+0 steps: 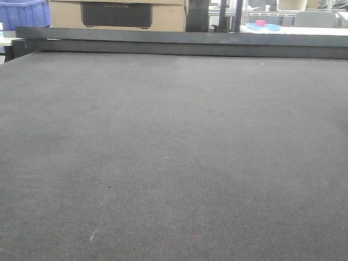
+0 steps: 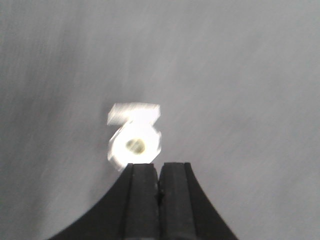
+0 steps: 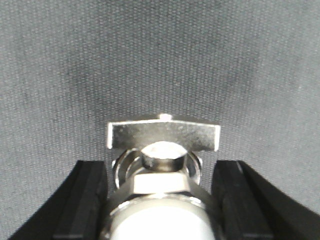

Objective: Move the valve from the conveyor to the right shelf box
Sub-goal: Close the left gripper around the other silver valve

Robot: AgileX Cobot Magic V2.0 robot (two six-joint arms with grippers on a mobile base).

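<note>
One valve [image 3: 164, 150] sits between the right end effector's [image 3: 162, 200] parted fingers, gripped; holding off-centre risks slippage on the conveyor [image 3: 160, 60]. Left end effector [image 2: 159, 185] together, empty.

Left fingers [image 2: 142, 200] pressed together; right fingers [image 3: 85, 200] spread.

Left hand [image 2: 159, 172] colour: matte black throughout.
Left hand fingers [image 2: 142, 200]: two flat, straight-sided bars with squared tips, widening at the base into curved black shoulders.
Right hand [image 3: 160, 172] colour: matte black, same finish.
Right hand fingers [image 3: 82, 200]: thick blocks with squared, ridged edges.
Markings, screws, cables: indiscernible in either wrist view.
</note>
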